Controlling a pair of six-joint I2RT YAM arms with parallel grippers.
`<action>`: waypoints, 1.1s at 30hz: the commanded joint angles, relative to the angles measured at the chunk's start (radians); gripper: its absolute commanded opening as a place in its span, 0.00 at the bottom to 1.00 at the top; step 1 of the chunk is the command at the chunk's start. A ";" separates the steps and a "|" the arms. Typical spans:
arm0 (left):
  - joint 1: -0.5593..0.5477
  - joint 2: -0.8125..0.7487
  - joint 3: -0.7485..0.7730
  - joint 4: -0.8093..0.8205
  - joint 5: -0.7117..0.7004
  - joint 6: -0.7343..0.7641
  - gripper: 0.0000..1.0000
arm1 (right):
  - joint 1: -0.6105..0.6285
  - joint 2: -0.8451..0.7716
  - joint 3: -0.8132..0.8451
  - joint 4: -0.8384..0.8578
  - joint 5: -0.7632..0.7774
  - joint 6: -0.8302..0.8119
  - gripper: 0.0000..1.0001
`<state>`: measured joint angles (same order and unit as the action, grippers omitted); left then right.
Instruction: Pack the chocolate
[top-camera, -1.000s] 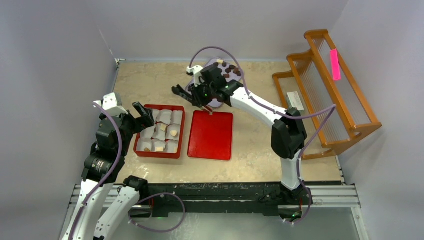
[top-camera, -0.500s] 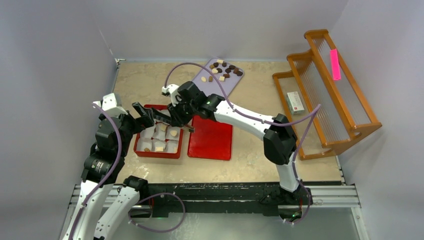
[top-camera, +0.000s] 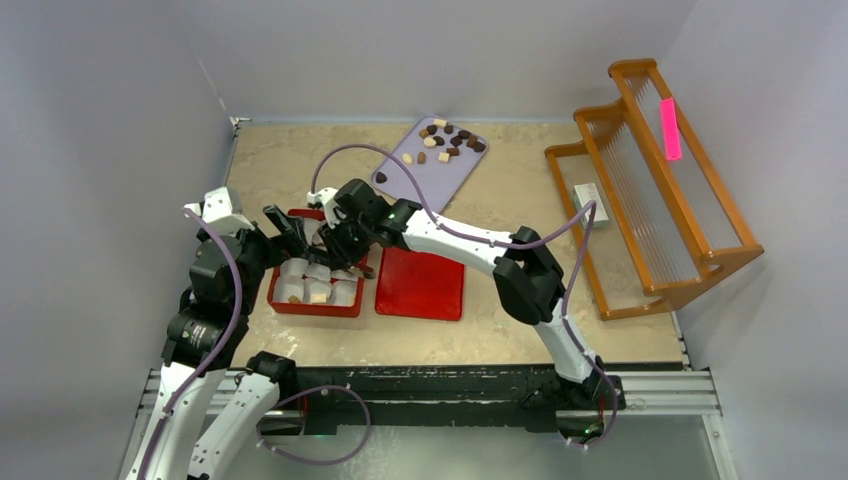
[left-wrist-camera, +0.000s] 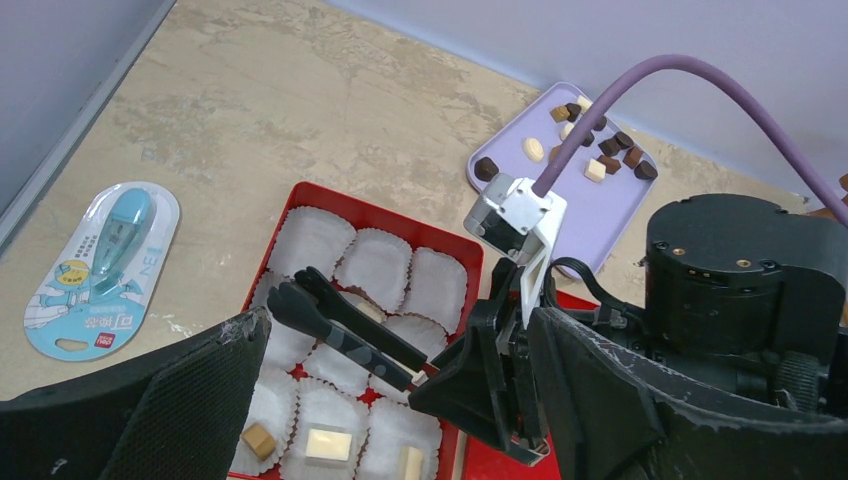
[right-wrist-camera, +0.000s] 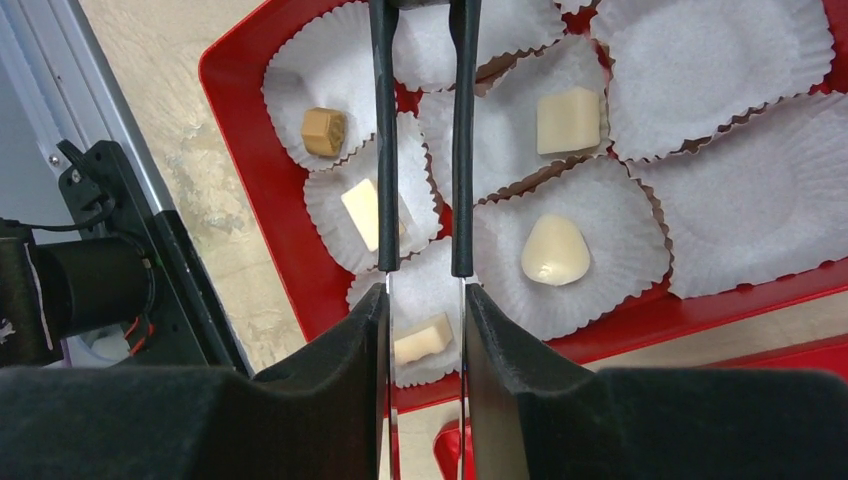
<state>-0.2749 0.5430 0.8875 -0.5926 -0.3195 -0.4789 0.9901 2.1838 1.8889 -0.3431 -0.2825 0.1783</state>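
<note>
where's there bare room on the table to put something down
Free: the tan tabletop between the flat red lid and the wooden rack, and the far-left stretch beside the lilac tray. Crowded: the red box of paper cups, where both grippers meet.

Right end effector (top-camera: 322, 243) stretched low over red box (top-camera: 285, 301), left end effector (top-camera: 285, 225) close at its far-left corner, crowding access there, bare table (top-camera: 290, 160) open behind, wooden rack (top-camera: 650, 170) blocking right side.
</note>
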 joint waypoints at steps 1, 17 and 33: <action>0.011 -0.005 -0.002 0.030 -0.009 -0.004 1.00 | 0.007 0.002 0.070 -0.001 -0.038 0.026 0.33; 0.011 -0.003 -0.002 0.030 -0.008 -0.004 1.00 | 0.008 0.015 0.080 -0.010 -0.029 0.032 0.39; 0.011 -0.008 -0.002 0.029 -0.007 -0.003 1.00 | 0.007 -0.065 0.036 0.002 0.022 0.004 0.36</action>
<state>-0.2749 0.5426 0.8875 -0.5926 -0.3195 -0.4789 0.9943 2.2055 1.9259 -0.3614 -0.2848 0.1974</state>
